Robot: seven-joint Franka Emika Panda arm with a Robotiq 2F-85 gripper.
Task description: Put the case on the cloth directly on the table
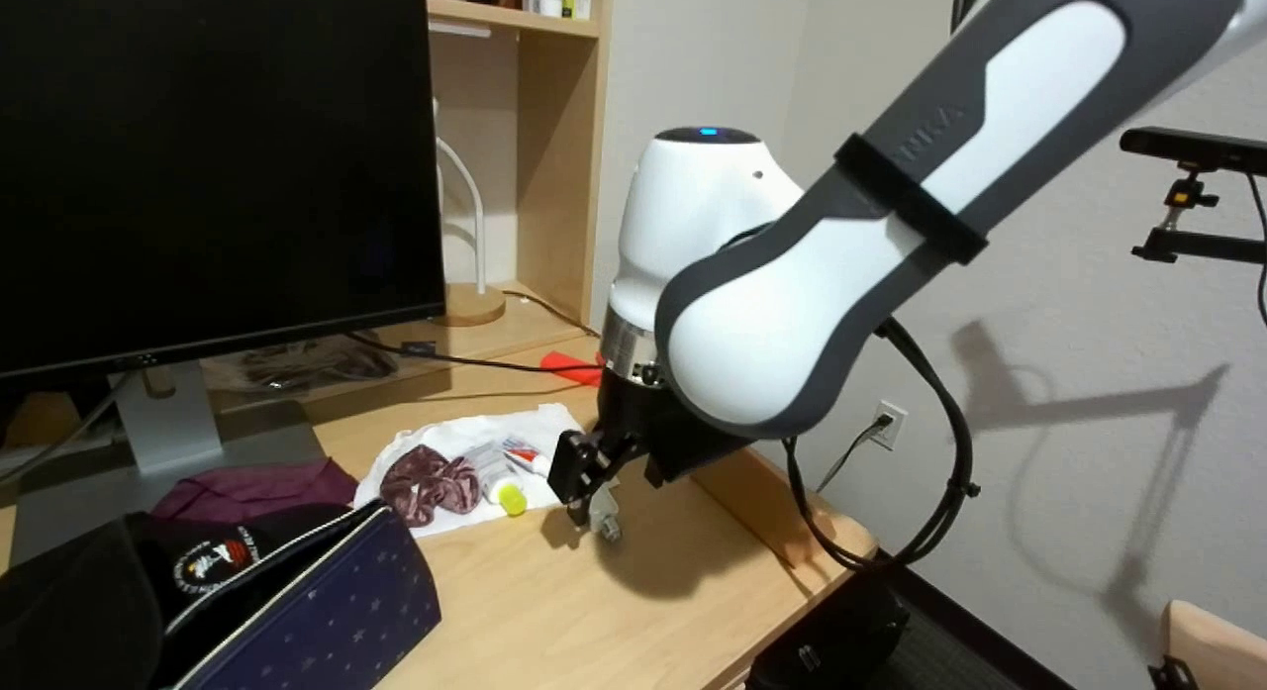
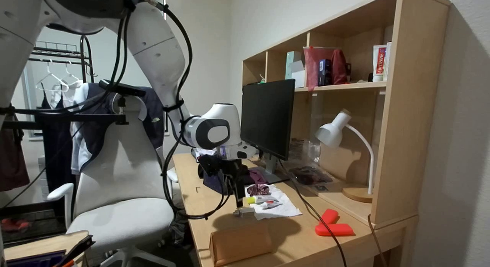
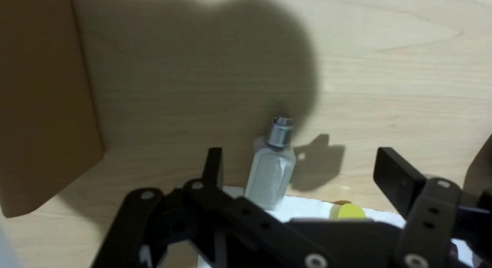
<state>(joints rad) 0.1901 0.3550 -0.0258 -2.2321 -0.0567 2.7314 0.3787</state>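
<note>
The tan-brown boxy case lies on the light wooden table, near its end. It also shows in the other exterior view and at the left of the wrist view. The white cloth lies flat on the table; a maroon scrunchie and two tubes rest on it. A frosted bottle with a silver cap lies partly on the cloth's edge. My gripper is open just above the bottle, which shows between the fingers, nearer the left one. The gripper is apart from the case.
A monitor stands behind the cloth. A dark blue starred pouch and a purple cloth lie beside it. Red objects, a black cable and a white lamp are at the table's back.
</note>
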